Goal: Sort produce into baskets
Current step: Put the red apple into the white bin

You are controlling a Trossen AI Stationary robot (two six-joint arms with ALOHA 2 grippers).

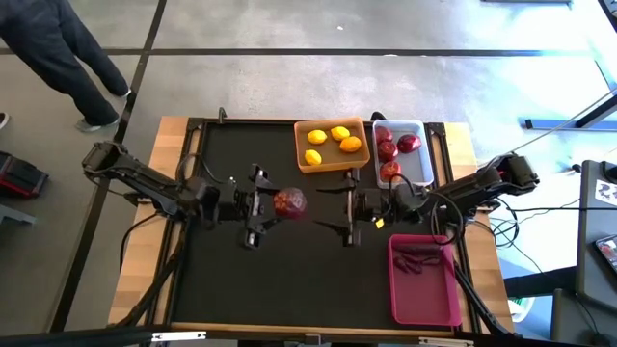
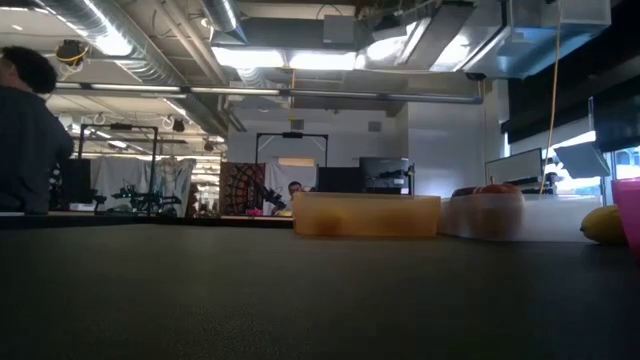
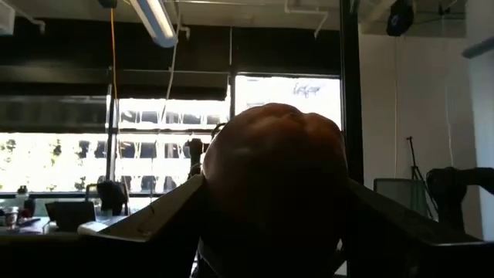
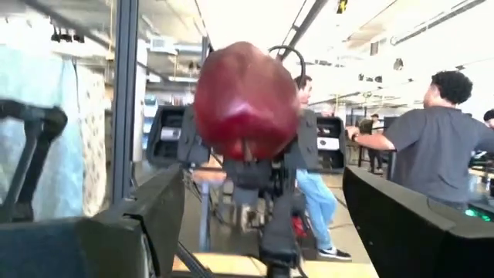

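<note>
My left gripper (image 1: 281, 204) is shut on a round red apple (image 1: 289, 202) above the middle of the black table. The apple fills the middle of the left wrist view (image 3: 274, 177). My right gripper (image 1: 326, 207) is open and empty just to the apple's right, facing it; its view shows the apple (image 4: 245, 100) ahead, between its spread fingers and apart from them. At the far side, the orange basket (image 1: 301, 154) holds lemons and an orange-tinted citrus (image 1: 350, 145). The white basket (image 1: 421, 164) holds red apples. The pink basket (image 1: 424, 299) at the near right holds dark purple pieces (image 1: 419, 258). My left gripper pinches the apple between its two fingers (image 3: 154, 220), one on each of its opposite sides (image 3: 210, 193). The fingers lie level and come from the table's left. The apple is lifted clear of the table; neither it nor the gripper shows in the low view.
In the low view the orange basket (image 2: 365, 215) and the white basket (image 2: 500, 212) stand at the far side. A yellow rounded piece (image 2: 603, 225) lies beside the pink basket's wall (image 2: 630, 215). A person (image 1: 58, 58) stands on the floor beyond the table's far left corner.
</note>
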